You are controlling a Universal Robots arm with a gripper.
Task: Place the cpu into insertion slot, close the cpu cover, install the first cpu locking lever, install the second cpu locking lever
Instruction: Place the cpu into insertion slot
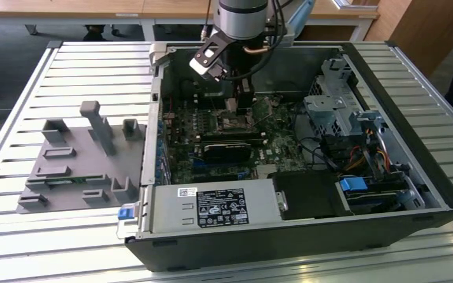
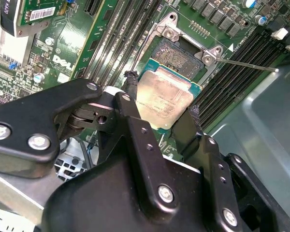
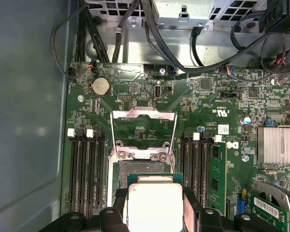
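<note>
The gripper (image 2: pixel 160 96) has its jaws closed on two opposite edges of the cpu (image 3: pixel 154 205), held just over the insertion slot (image 3: pixel 142 167), whose cpu cover (image 3: pixel 144 114) lies swung open; the chip looks light, stiff and smooth-topped, its underside probably delicate, so the edges are the safe hold. Faint print marks its lid; the power supply (image 1: pixel 170 206) carries a printed label (image 1: pixel 221 207).

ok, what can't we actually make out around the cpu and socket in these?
- Whether the cpu touches the insertion slot: in both wrist views the cpu covers the part of the slot beneath it.
- One edge of the cpu: in the first wrist view it is hidden by the gripper and cut off by the picture's edge.
- Slot contacts: too small in the exterior view, with the gripper partly in front.
</note>
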